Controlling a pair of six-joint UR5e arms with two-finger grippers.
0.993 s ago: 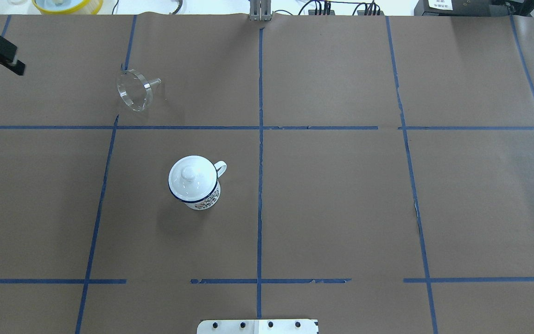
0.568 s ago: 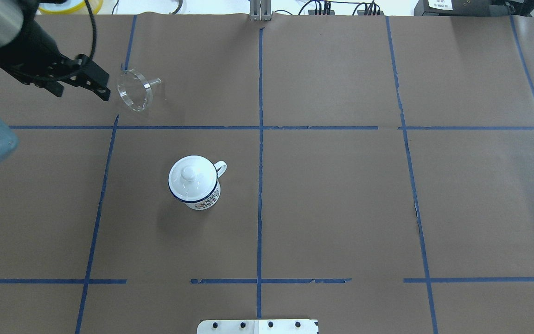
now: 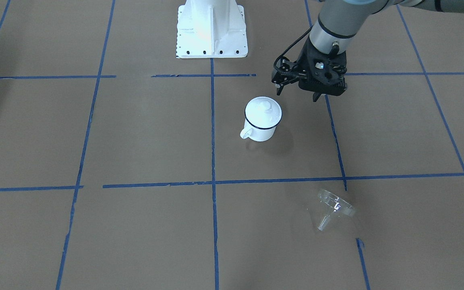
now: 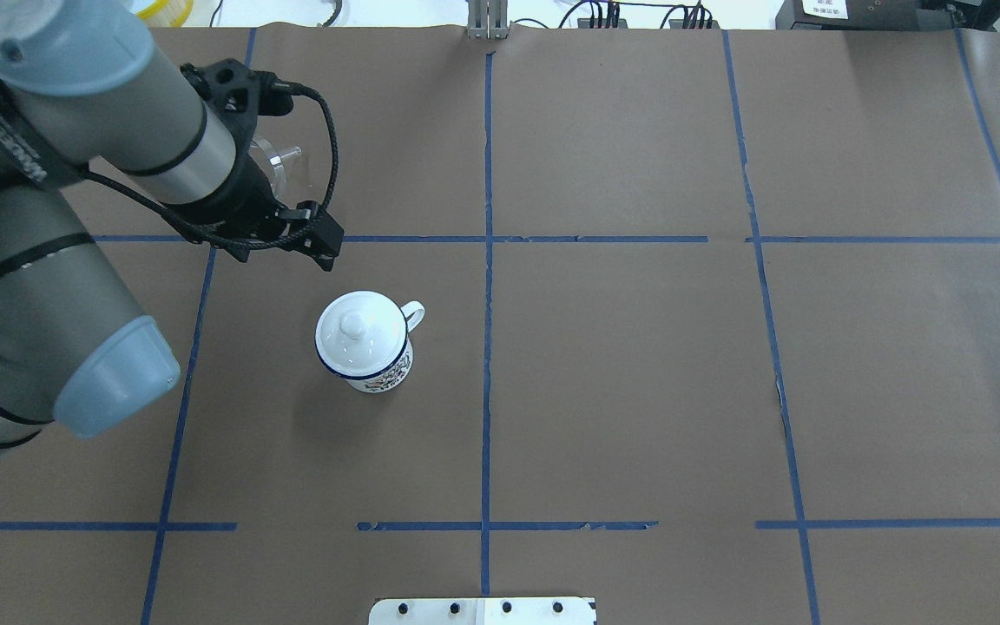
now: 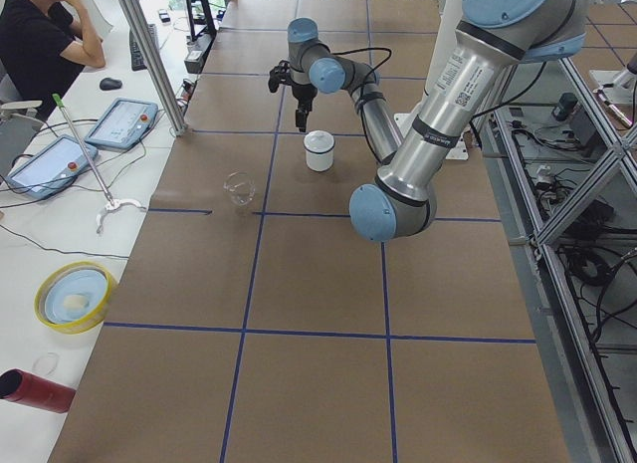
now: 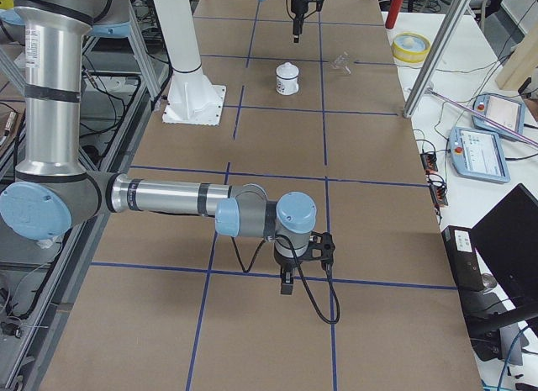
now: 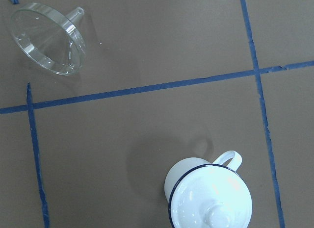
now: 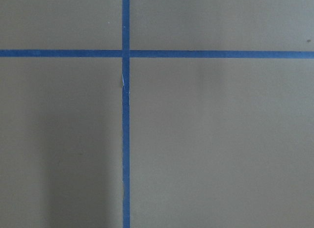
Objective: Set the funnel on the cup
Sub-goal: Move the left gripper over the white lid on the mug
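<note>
Funnel (image 3: 334,207) is mostly hidden in the overhead view. The left arm (image 4: 118,113) covers it at the upper left of the frame, and only the spout and a sliver of rim peek out beside the wrist. The front-facing view shows it whole, lower right of centre. The left wrist view has it in the upper left corner.

It is clear plastic, faint against the brown table (image 4: 639,391). It lies on its side with the wide round mouth tilted and the short narrow spout sticking out.

The cup (image 3: 261,125) stands upright near the centre of the front-facing view, well apart from the funnel. A white lid (image 3: 263,108) with a knob covers its mouth. The left wrist view cuts the cup off at the bottom edge. A print on its side is too small to read.

The left gripper (image 3: 297,93) hangs above the table, up and to the right of the cup in the front-facing view. Its two fingers are spread and touch nothing.

The right gripper (image 6: 287,288) shows only in the exterior right view, low in the frame. I cannot tell whether its fingers are spread or pressed together. Its wrist view shows only paper and crossing blue tape lines (image 8: 125,139).
</note>
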